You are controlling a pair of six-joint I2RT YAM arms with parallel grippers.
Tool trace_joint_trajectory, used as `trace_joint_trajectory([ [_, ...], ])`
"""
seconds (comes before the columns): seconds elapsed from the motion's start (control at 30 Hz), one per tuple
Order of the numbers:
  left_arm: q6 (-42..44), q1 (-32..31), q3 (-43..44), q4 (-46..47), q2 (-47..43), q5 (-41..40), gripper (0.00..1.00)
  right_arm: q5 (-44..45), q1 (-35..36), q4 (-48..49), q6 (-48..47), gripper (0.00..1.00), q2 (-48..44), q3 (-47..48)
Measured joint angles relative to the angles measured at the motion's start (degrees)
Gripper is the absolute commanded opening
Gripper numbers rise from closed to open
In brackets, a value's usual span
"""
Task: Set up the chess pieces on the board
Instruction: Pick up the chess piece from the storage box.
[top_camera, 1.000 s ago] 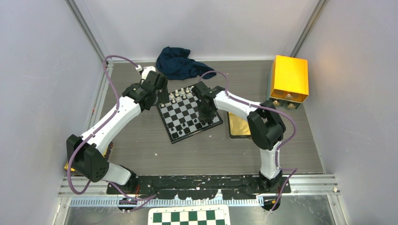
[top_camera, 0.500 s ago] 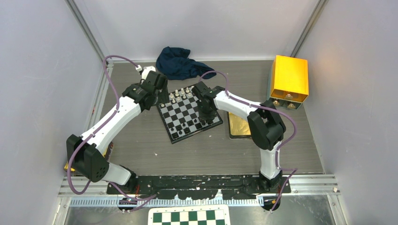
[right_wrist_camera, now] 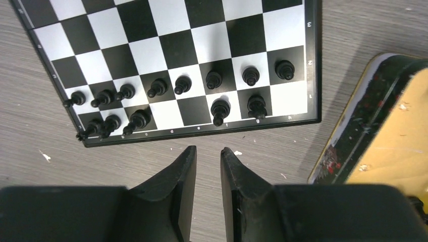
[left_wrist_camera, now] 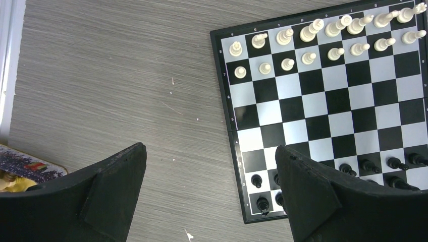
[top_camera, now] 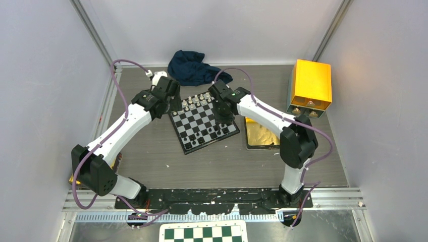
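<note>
Just ahead of my right end effector [right_wrist_camera: 208,151], which has drawn back with fingers narrowly parted and empty, the board [right_wrist_camera: 212,40] shows gaps among the black chess pieces [right_wrist_camera: 219,108], so I judge placing remains.

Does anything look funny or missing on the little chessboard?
Yes. The back row of black chess pieces on the small black-and-white checkered chessboard has three bare squares: two side by side in the middle, one at the corner nearest the golden tray. The white chess pieces fill both their rows.
</note>
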Motion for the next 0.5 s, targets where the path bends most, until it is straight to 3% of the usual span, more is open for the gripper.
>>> trace_joint_trajectory([
  [0.33, -1.29, -0.48, -0.07, -0.42, -1.6, -0.13, 1.0, 5.27, -0.85, -2.34, -0.63, 0.3, -8.48, -0.48],
  [0.5, -1.81, -1.36, -0.35, -0.63, -2.6, -0.52, 0.99, 7.48, -5.4, -2.36, -0.66, 0.31, -13.9, -5.27],
])
